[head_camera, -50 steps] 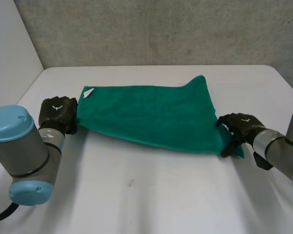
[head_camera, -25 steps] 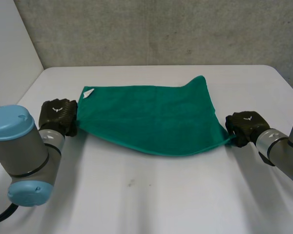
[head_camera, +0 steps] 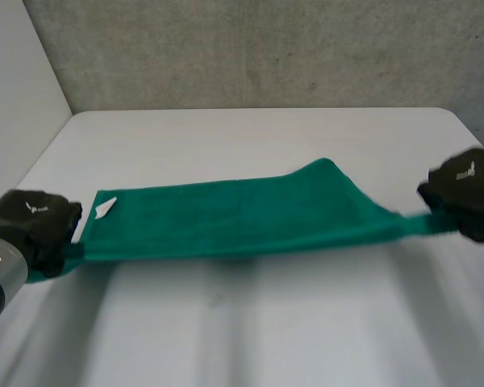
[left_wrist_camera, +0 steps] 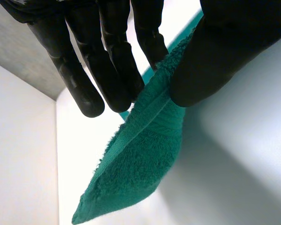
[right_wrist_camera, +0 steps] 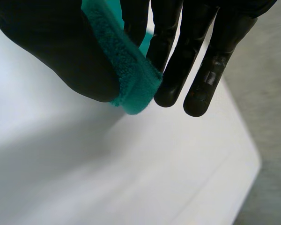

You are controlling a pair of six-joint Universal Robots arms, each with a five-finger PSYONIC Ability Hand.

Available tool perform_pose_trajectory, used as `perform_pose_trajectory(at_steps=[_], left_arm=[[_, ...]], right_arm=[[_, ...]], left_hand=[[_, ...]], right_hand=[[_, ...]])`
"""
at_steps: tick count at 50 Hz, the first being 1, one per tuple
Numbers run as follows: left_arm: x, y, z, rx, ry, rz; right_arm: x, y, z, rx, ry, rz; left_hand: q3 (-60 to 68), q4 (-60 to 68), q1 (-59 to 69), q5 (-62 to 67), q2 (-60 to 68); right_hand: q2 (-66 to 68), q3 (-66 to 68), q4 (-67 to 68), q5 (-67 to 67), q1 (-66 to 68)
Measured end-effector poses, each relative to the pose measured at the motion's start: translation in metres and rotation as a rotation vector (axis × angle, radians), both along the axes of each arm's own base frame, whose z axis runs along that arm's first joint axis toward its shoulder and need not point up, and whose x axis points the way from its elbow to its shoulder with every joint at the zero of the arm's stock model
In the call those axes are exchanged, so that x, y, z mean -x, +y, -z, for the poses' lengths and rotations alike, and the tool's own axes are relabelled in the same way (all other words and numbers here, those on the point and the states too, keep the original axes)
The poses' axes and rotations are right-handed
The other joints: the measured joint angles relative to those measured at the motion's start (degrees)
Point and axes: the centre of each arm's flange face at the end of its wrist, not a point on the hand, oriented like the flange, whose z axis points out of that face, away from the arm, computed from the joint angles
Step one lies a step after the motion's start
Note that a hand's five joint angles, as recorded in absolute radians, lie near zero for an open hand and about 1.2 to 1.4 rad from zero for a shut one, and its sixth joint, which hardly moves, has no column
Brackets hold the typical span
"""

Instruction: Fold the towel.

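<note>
Over the white bench (head_camera: 250,339), the green towel (head_camera: 250,218) hangs stretched into a long, slightly sagging band of nubby terry with a hemmed edge. A small white tag (head_camera: 105,208) sits near its left end. The left hand (head_camera: 32,230) pinches one corner between the thumb and straight black fingers (left_wrist_camera: 114,70). The right hand (head_camera: 466,193) pinches the opposite corner the same way, its fingers (right_wrist_camera: 175,51) smooth and glossy.

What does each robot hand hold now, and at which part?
Both hold the green towel: the left robot hand pinches one end near a corner, and the right robot hand pinches the opposite end.
</note>
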Motion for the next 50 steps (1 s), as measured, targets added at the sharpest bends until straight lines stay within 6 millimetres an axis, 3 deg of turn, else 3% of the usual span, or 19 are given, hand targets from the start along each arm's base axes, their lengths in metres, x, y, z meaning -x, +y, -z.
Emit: perform_pose_trajectory(at_steps=[3,10,14,16,18,20,22,23,24,25,28,29,32,35,39,40,46,48,50], left_arm=[[0.000,-0.001,0.019,-0.058,-0.070,0.025],[0.011,-0.030,0.068,-0.178,-0.126,0.043],[0.023,-0.061,0.083,-0.180,-0.133,0.050],[0.035,-0.089,0.073,-0.104,-0.120,0.057],[0.039,-0.098,0.067,-0.070,-0.113,0.060],[0.050,-0.125,0.043,0.054,-0.081,0.063],[0.063,-0.153,-0.004,0.273,-0.009,0.058],[0.063,-0.153,-0.004,0.273,-0.009,0.058],[0.067,-0.159,-0.022,0.357,0.024,0.055],[0.073,-0.170,-0.073,0.585,0.122,0.045],[0.075,-0.169,-0.121,0.802,0.227,0.039],[0.073,-0.164,-0.147,0.926,0.293,0.038],[0.070,-0.157,-0.163,1.020,0.355,0.040],[0.069,-0.155,-0.153,1.001,0.362,0.041],[0.067,-0.155,-0.123,0.898,0.344,0.036],[0.064,-0.156,-0.100,0.820,0.333,0.029],[0.057,-0.157,-0.036,0.611,0.303,0.007],[0.057,-0.156,-0.029,0.587,0.299,0.005],[0.057,-0.155,-0.001,0.508,0.282,0.003]], right_arm=[[-0.001,0.011,0.018,-0.096,0.067,-0.029],[-0.015,-0.003,0.072,-0.229,0.119,-0.056],[-0.028,-0.033,0.088,-0.201,0.155,-0.026],[-0.038,-0.057,0.083,-0.128,0.146,0.009],[-0.042,-0.065,0.078,-0.095,0.135,0.022],[-0.050,-0.088,0.060,0.010,0.085,0.062],[-0.062,-0.113,0.033,0.148,0.002,0.110],[-0.062,-0.113,0.033,0.148,0.002,0.110],[-0.065,-0.119,0.023,0.192,-0.028,0.123],[-0.071,-0.132,-0.001,0.294,-0.111,0.151],[-0.073,-0.144,-0.049,0.474,-0.290,0.178],[-0.072,-0.147,-0.083,0.596,-0.424,0.178],[-0.067,-0.142,-0.123,0.734,-0.578,0.152],[-0.064,-0.136,-0.130,0.761,-0.620,0.132],[-0.064,-0.130,-0.113,0.718,-0.612,0.113],[-0.064,-0.129,-0.097,0.677,-0.595,0.105],[-0.067,-0.124,-0.048,0.542,-0.543,0.092],[-0.067,-0.124,-0.044,0.529,-0.539,0.091],[-0.067,-0.123,-0.021,0.460,-0.516,0.100]], left_hand=[[0.0,0.0,0.0,0.0,0.0],[0.0,0.0,0.0,0.0,0.0],[0.0,0.0,0.0,0.0,0.0],[0.0,0.0,0.0,0.0,0.0],[0.0,0.0,0.0,0.0,0.0],[0.0,0.0,0.0,0.0,0.0],[0.0,0.0,0.0,0.0,0.0],[0.0,0.0,0.0,0.0,0.0],[0.0,0.0,0.0,0.0,0.0],[0.0,0.0,0.0,0.0,0.0],[0.0,0.0,0.0,0.0,0.0],[0.0,0.0,0.0,0.0,0.0],[0.0,0.0,0.0,0.0,0.0],[0.0,0.0,0.0,0.0,0.0],[0.0,0.0,0.0,0.0,0.0],[0.0,0.0,0.0,0.0,0.0],[0.0,0.0,0.0,0.0,0.1],[0.0,0.0,0.0,0.0,0.1],[0.0,0.0,0.0,0.0,0.1]], right_hand=[[0.0,0.0,0.0,0.1,0.0],[0.0,0.0,0.0,0.1,0.0],[0.0,0.0,0.0,0.1,0.0],[0.0,0.0,0.0,0.1,0.0],[0.0,0.0,0.0,0.1,0.0],[0.1,0.0,0.0,0.2,0.0],[0.1,0.0,0.0,0.2,0.0],[0.1,0.0,0.0,0.2,0.0],[0.1,0.0,0.0,0.2,0.0],[0.1,0.0,0.0,0.2,0.0],[0.1,0.0,0.0,0.2,0.0],[0.1,0.0,0.0,0.2,0.0],[0.1,0.0,0.0,0.2,0.3],[0.1,0.0,0.0,0.2,0.3],[0.1,0.0,0.0,0.2,0.3],[0.1,0.0,0.0,0.2,0.3],[0.1,0.3,0.0,0.2,0.3],[0.1,0.3,0.0,0.2,0.3],[0.1,0.3,0.0,0.3,0.3]])
